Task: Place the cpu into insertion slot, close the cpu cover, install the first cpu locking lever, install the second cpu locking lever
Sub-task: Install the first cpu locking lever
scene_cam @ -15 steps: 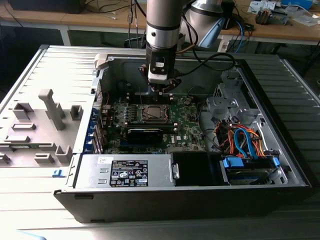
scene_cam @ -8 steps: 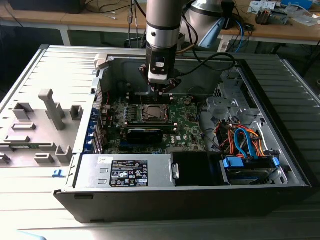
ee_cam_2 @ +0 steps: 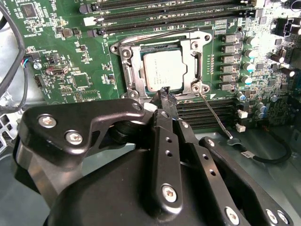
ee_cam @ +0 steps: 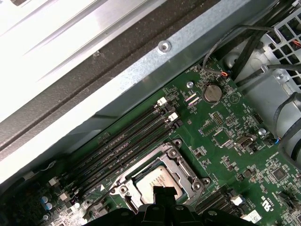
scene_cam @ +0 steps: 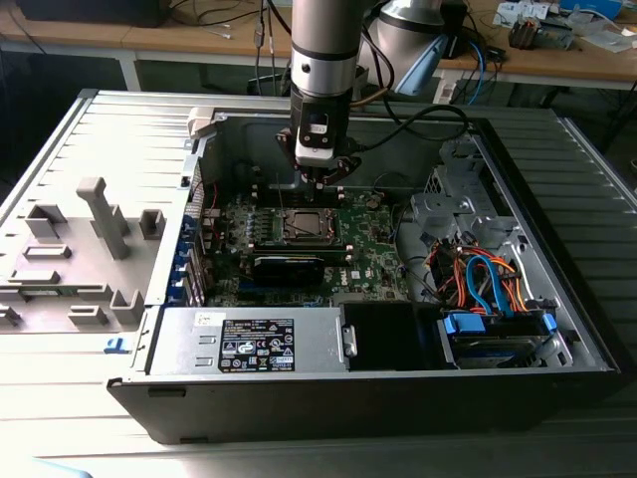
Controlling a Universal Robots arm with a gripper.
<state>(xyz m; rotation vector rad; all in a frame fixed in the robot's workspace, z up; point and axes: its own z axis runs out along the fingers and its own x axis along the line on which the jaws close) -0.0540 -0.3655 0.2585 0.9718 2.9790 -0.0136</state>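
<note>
The cpu (ee_cam_2: pixel 162 70), a small silvery square, lies in the insertion slot (scene_cam: pixel 302 227) on the green board; it is also seen in the first wrist view (ee_cam: pixel 157 181). The cpu cover (ee_cam_2: pixel 135 70), a metal frame with a window, lies flat around the chip. One thin locking lever (ee_cam_2: pixel 215 116) sticks out slantwise from a socket corner, away from the frame. A second lever (ee_cam_2: pixel 160 36) runs along the socket's edge beside the memory slots. My gripper (ee_cam_2: pixel 165 92) hangs just above the socket's edge (scene_cam: pixel 320 179), its black fingertips together with nothing between them.
Long black memory slots (ee_cam_2: pixel 164 12) border the socket. A grey power supply box (scene_cam: pixel 254 351) sits at the case front. A drive bay with blue and orange cables (scene_cam: pixel 488 289) fills the exterior view's right. The case wall (ee_cam: pixel 141 61) runs close behind the board.
</note>
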